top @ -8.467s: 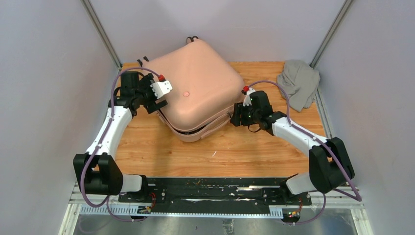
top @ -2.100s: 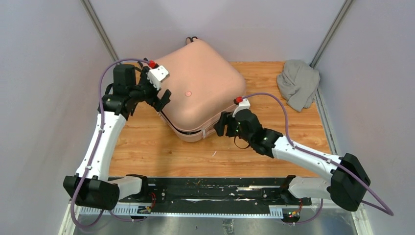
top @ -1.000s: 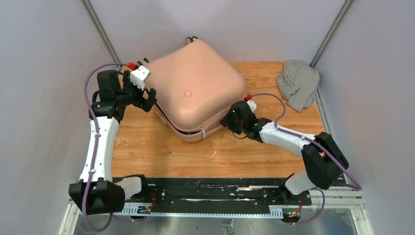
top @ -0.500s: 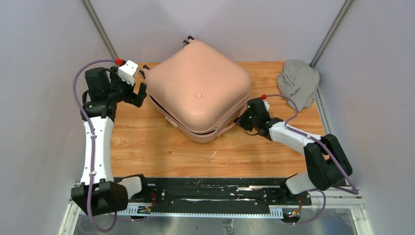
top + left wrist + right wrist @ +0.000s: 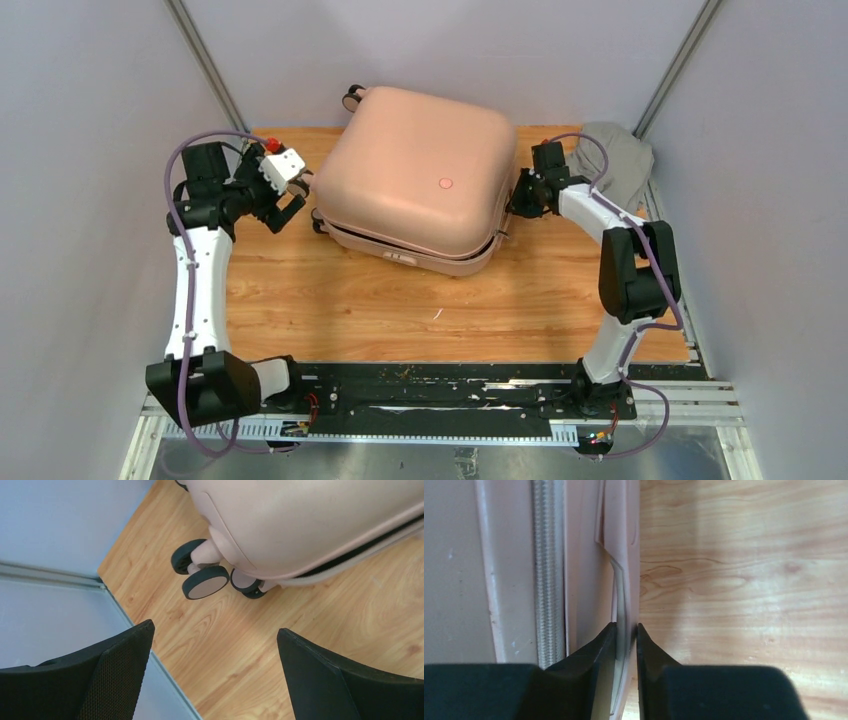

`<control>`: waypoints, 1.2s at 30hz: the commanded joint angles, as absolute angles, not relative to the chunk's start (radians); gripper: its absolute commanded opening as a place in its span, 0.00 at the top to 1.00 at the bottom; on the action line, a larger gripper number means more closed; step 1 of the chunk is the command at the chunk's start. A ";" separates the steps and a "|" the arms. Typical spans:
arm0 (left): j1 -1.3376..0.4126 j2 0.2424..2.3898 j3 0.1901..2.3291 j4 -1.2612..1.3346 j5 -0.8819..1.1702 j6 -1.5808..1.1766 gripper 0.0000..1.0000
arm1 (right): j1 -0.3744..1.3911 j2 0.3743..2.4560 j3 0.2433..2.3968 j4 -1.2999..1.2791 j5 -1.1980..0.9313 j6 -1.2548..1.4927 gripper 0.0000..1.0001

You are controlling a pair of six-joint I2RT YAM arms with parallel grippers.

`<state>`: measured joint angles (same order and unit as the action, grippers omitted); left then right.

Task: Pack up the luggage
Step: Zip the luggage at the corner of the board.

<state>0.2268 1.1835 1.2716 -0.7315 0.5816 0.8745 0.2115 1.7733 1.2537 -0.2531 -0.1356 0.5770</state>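
The luggage (image 5: pixel 420 180), a pale pink hard-shell suitcase, lies closed and flat on the wooden table, its round emblem (image 5: pixel 445 183) facing up. My right gripper (image 5: pixel 517 200) is at its right side, shut on a thin pink handle strip (image 5: pixel 624 555) beside the zipper (image 5: pixel 544 570). In the right wrist view the right gripper (image 5: pixel 626 627) pinches that strip. My left gripper (image 5: pixel 297 197) stands open by the case's left end, holding nothing. The left wrist view has the left gripper (image 5: pixel 215 627) over bare wood, with the black caster wheels (image 5: pixel 205 581) just beyond it.
A grey cloth bundle (image 5: pixel 620 165) lies at the back right corner, behind my right arm. Grey walls and metal corner posts (image 5: pixel 205 65) close in the table on three sides. Bare wood (image 5: pixel 430 310) stretches in front of the case.
The luggage has swung round and shifted toward the back right. My right gripper moved with it to the back right and closed on its side handle strip. The left gripper stayed open near the wheels.
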 commanded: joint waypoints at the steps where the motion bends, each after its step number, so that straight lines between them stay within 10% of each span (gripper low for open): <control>1: 0.230 1.262 1.252 -0.782 0.597 1.179 0.00 | 0.222 1.781 1.330 -0.323 -0.315 0.443 0.72; 17: 0.145 1.517 1.350 -0.783 0.583 1.527 0.00 | 0.208 1.531 1.190 -0.329 -0.368 0.324 0.45; 36: 0.093 1.575 1.338 -0.476 0.539 1.363 0.00 | 0.204 1.309 0.897 -0.155 -0.599 0.116 0.48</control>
<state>0.1226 1.5719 1.3224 -0.5930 0.5320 1.3621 0.2066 1.2724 0.8852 -0.1688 -0.4847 0.2268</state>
